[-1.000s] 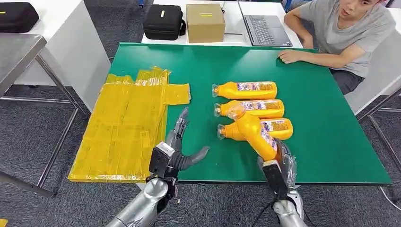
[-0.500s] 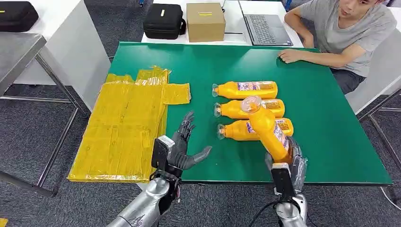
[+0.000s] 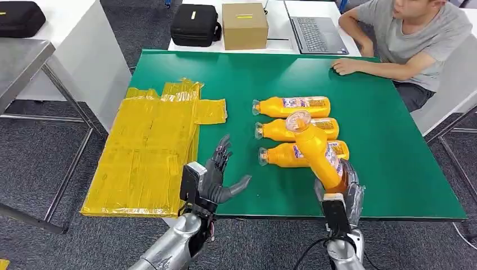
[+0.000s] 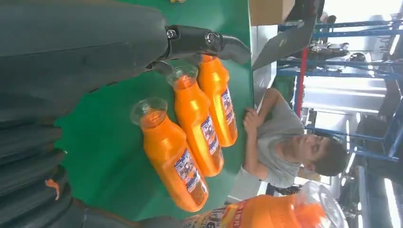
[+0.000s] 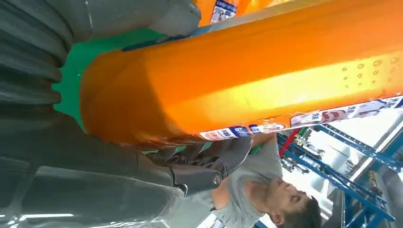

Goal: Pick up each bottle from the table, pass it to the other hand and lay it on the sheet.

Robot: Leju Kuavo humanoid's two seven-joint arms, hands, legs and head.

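My right hand [image 3: 341,190] grips an orange bottle [image 3: 316,151] by its base above the table's front edge, its clear cap tilted up and away from me; the same held bottle [image 5: 266,80] fills the right wrist view. Three more orange bottles lie side by side on the green table [image 3: 388,169]: the far one [image 3: 292,107], the middle one [image 3: 278,130] and the near one [image 3: 281,155], caps pointing left. They also lie in the left wrist view [image 4: 190,142]. My left hand [image 3: 216,175] hovers open near the front edge, beside the yellow sheet [image 3: 152,152].
A person [image 3: 405,39] sits at the far right corner with a hand [image 3: 344,66] resting on the green table. Behind the table stand a cardboard box [image 3: 244,25], a black bag [image 3: 194,25] and a laptop [image 3: 314,34]. A metal table [image 3: 22,62] is at the left.
My right hand has swung the held bottle from leaning left to more upright and raised it a little. My left hand has turned and spread its fingers, staying near the sheet.
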